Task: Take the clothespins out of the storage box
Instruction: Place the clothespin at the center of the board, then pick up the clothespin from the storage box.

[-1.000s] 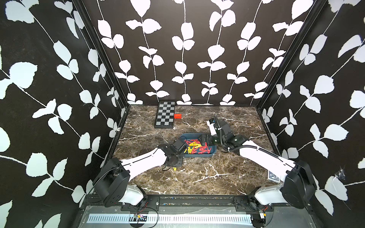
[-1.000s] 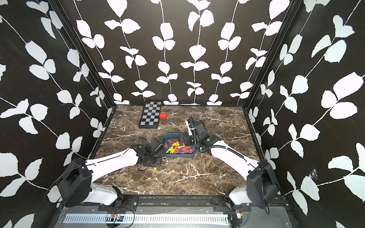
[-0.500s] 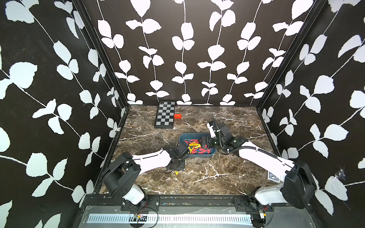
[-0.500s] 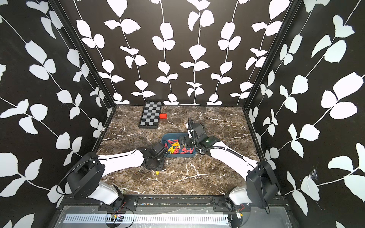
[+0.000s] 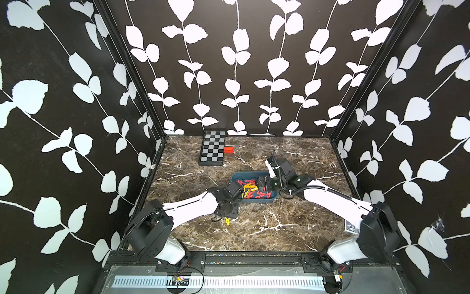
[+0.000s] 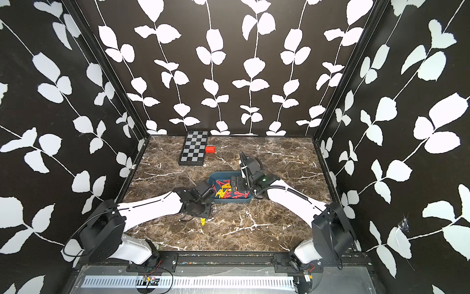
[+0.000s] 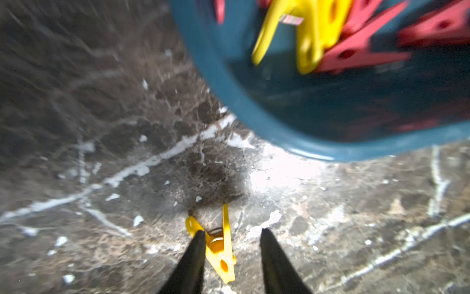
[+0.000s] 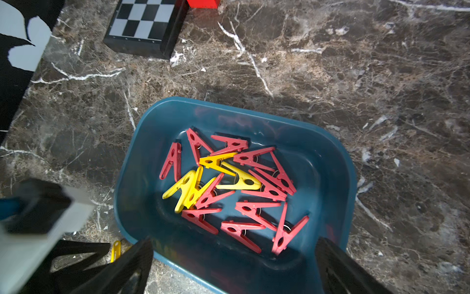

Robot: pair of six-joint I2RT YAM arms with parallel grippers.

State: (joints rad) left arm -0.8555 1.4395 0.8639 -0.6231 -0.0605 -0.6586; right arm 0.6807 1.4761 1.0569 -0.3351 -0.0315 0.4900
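The teal storage box (image 8: 330,157) sits mid-table and holds several red and yellow clothespins (image 8: 229,183), seen in both top views (image 5: 251,191) (image 6: 226,192). One yellow clothespin (image 7: 221,249) lies on the marble just in front of the box (image 5: 256,201), also in a top view (image 5: 227,221). My left gripper (image 7: 230,234) hangs low over it with jaws parted; the pin rests against one finger (image 7: 195,254) and is not squeezed. My right gripper (image 8: 234,241) stands wide open over the box's right end, its fingers straddling the box's width, holding nothing.
A black-and-grey chequered board (image 5: 213,150) lies at the back left with a small red block (image 5: 229,149) beside it. A small patterned card (image 5: 352,226) lies near the front right, by the right arm's base. Dark leaf-patterned walls close in three sides.
My left gripper came away from the box toward the table's front and its jaws parted; the yellow clothespin now lies on the marble. The right gripper dipped slightly lower over the box.
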